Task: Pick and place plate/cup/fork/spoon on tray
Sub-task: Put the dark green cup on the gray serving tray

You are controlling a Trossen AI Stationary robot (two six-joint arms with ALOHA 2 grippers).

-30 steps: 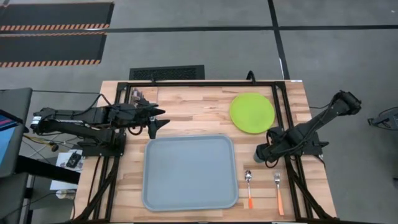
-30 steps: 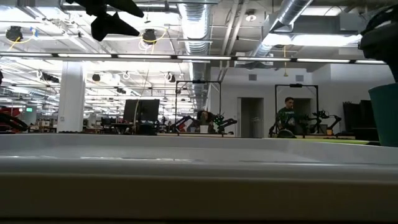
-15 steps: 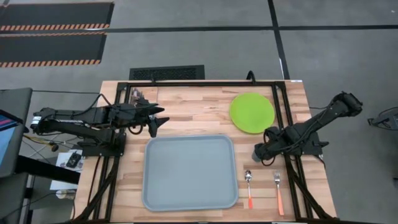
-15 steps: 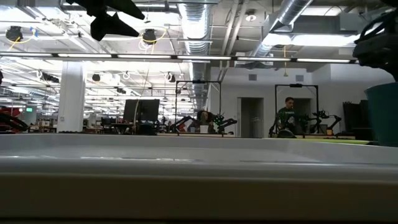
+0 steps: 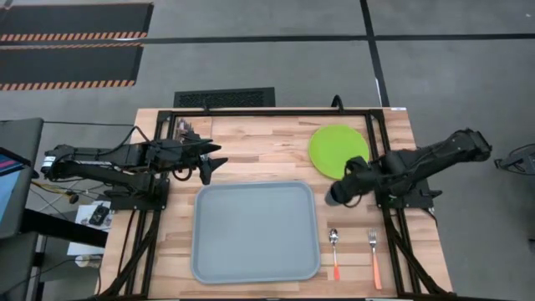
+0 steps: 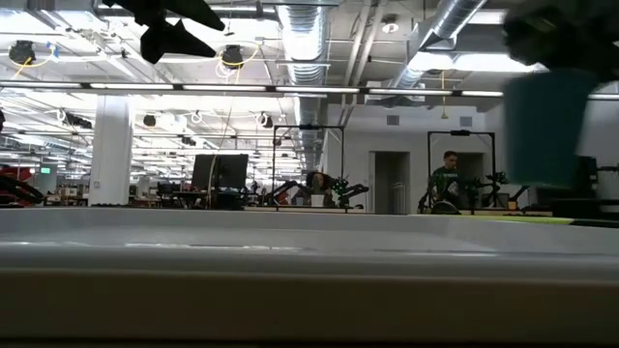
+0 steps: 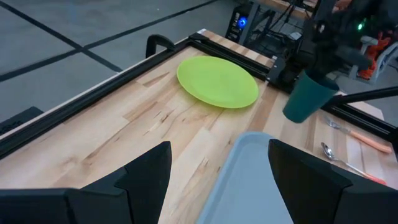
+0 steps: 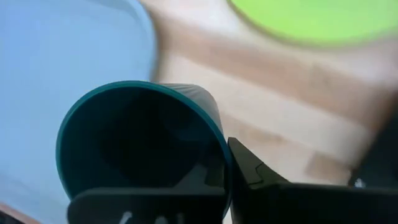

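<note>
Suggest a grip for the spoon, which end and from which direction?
Take the spoon by the middle of its orange-red handle, coming straight down with the fingers across it. It lies flat on the table beside the tray, bowl pointing away; the handle is slim and straight, with the fork apart alongside.

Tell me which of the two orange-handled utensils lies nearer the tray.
The spoon, with its rounded silver bowl, lies just beside the tray; the fork, with its tines, lies farther out toward the table's edge.
</note>
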